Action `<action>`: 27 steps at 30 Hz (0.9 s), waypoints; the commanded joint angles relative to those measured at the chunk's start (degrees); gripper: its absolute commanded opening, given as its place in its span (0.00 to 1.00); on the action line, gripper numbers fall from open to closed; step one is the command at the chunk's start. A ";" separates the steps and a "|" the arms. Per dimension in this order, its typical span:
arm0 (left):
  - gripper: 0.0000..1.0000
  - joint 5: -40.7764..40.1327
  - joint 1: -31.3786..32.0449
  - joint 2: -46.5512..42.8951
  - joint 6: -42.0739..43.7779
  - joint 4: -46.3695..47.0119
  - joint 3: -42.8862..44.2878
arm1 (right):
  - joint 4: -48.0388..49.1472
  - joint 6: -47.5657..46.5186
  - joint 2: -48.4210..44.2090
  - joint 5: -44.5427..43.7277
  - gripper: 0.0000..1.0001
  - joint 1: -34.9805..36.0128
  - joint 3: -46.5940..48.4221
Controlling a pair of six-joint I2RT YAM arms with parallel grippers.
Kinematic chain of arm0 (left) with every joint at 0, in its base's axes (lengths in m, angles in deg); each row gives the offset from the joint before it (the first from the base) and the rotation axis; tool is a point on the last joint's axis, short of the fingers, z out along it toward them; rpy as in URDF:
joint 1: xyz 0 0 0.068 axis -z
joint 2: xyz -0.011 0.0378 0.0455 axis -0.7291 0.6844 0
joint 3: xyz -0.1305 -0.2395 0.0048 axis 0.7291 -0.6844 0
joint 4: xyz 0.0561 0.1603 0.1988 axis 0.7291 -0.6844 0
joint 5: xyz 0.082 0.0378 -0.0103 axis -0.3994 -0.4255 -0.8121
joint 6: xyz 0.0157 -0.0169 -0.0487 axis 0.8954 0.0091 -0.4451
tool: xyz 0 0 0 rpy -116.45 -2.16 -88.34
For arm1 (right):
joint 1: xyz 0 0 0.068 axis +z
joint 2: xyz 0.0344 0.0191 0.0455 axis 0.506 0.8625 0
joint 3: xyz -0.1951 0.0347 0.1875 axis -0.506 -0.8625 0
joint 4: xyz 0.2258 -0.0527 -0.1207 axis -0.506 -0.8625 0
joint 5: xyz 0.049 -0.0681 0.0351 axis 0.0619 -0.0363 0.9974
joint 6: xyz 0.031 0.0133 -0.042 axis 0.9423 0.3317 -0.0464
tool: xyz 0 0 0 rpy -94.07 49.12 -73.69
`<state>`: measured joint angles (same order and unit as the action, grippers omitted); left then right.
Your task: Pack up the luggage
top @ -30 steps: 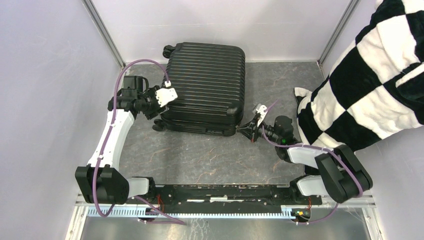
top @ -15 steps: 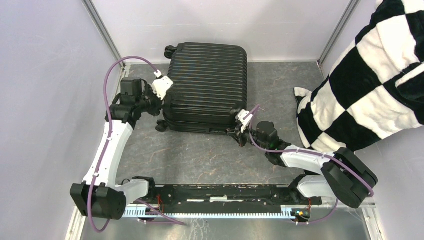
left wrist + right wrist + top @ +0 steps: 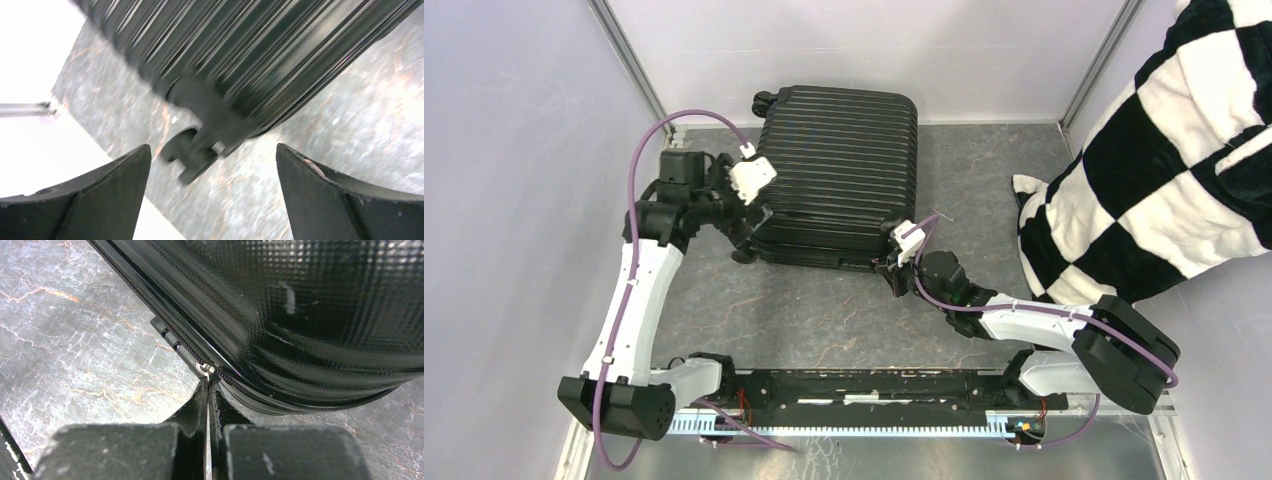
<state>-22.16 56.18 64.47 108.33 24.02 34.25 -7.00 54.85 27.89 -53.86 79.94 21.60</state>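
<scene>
The luggage, a black ribbed hard-shell suitcase, lies flat and closed at the back of the marbled table. My left gripper hangs open beside its near-left corner. In the left wrist view the gripper has its fingers wide apart around a caster wheel under the ribbed shell, touching nothing. My right gripper is at the near-right edge. The right wrist view shows that gripper pinched shut on the zipper pull on the seam of the glossy shell.
A black-and-white checkered blanket is heaped at the right, its edge lying on the table. Metal frame posts and pale walls close in the back and sides. Bare marbled table lies between the suitcase and the arm bases.
The right gripper, still shut, has slid left round the suitcase's near-right corner along the seam. The left gripper has shifted at the near-left corner and its jaws now stand wide. The suitcase turned slightly.
</scene>
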 commanded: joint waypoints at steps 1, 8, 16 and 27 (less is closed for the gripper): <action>1.00 1.13 -7.83 -0.80 16.81 -8.62 2.83 | -0.75 1.81 -1.16 -2.91 0.00 0.30 -0.50; 1.00 1.92 -16.35 5.80 25.42 -6.68 1.35 | -0.09 2.47 -1.40 -1.88 0.00 0.30 -0.84; 1.00 9.06 -16.37 9.55 30.29 -4.97 0.51 | 0.70 2.33 -2.29 -0.81 0.00 0.32 -1.46; 0.57 10.60 -11.59 14.34 29.47 -3.08 -0.60 | 2.70 5.49 -2.57 0.17 0.00 -1.40 -1.76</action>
<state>-14.16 41.95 79.58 136.52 19.45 34.51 -6.63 57.82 26.78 -54.25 79.87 20.83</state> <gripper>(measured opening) 0.690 0.008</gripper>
